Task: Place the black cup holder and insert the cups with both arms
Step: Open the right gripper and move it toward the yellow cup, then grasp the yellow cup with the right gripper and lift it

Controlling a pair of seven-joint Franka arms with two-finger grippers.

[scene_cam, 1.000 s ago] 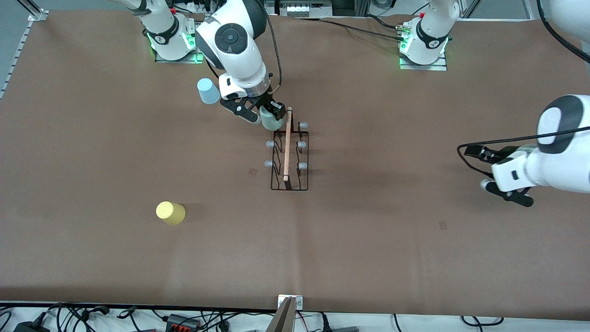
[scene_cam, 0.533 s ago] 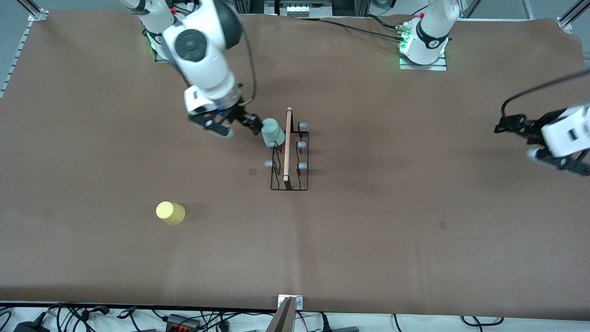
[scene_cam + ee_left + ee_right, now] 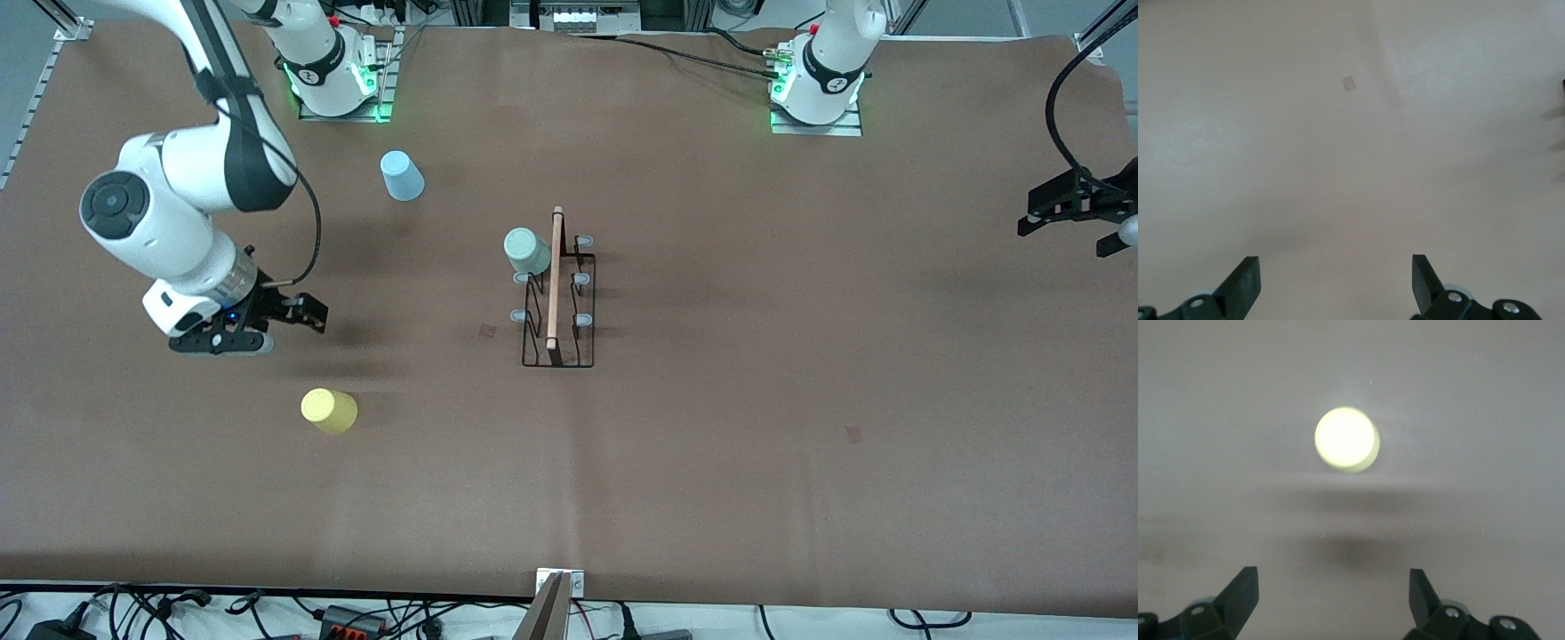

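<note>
Black cup holder (image 3: pixel 557 293) carries the green cup (image 3: pixel 526 251); right gripper (image 3: pixel 267 327), jaws apart, hovers near yellow cup (image 3: pixel 329 411), likely next pick; left gripper (image 3: pixel 1076 213) waits, jaws apart.

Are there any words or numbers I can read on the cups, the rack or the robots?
None on the cups or the rack.
Each arm base has a round mark, too small to read.

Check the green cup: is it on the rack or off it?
On. The green cup sits upside down over a peg at the black cup holder's end nearest the robot bases, beside the wooden handle, with no gripper touching it.
</note>
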